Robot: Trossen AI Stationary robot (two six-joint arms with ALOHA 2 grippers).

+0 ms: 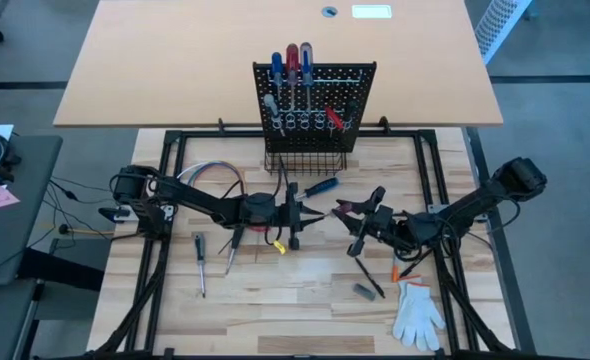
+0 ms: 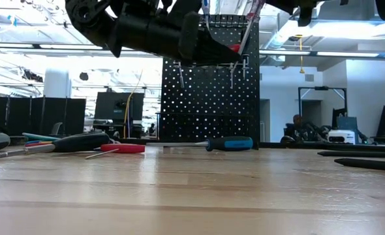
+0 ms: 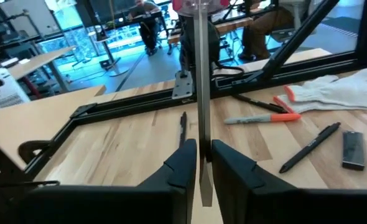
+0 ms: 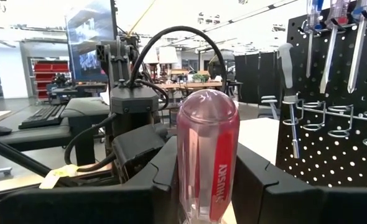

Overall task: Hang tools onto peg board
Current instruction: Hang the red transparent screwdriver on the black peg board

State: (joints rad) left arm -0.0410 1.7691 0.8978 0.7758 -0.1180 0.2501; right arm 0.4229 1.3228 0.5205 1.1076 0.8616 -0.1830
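A screwdriver with a clear red handle (image 4: 207,149) and a flat-bladed metal shaft (image 3: 203,93) hangs in the air between my two grippers, in front of the peg board (image 1: 315,100). My right gripper (image 1: 360,215) is shut on its handle. My left gripper (image 1: 300,217) is part open around its shaft. The peg board stands upright at the table's far middle. Several screwdrivers hang in the board's rings, and a wire basket sits at its base. A blue-handled screwdriver (image 1: 322,186) lies flat on the table near the basket. My left gripper has the shaft near its blade tip (image 3: 203,134) between the two slightly open fingers. The fingers come level from the table's left and point across the shaft. The blade tip (image 3: 205,190) points down below them, clear of the table. My right gripper pinches the red handle's two sides (image 4: 186,162) between its fingers, coming from the table's right and pointing across the handle. The rounded butt end (image 4: 207,102) points up. The screwdriver is lifted clear and roughly upright.
Two more screwdrivers (image 1: 215,252) lie at the near left. A loop of coloured wires (image 1: 215,175) lies behind the left arm. Dark pens (image 1: 370,280), an orange marker (image 1: 403,268) and a white glove (image 1: 417,312) lie at the near right.
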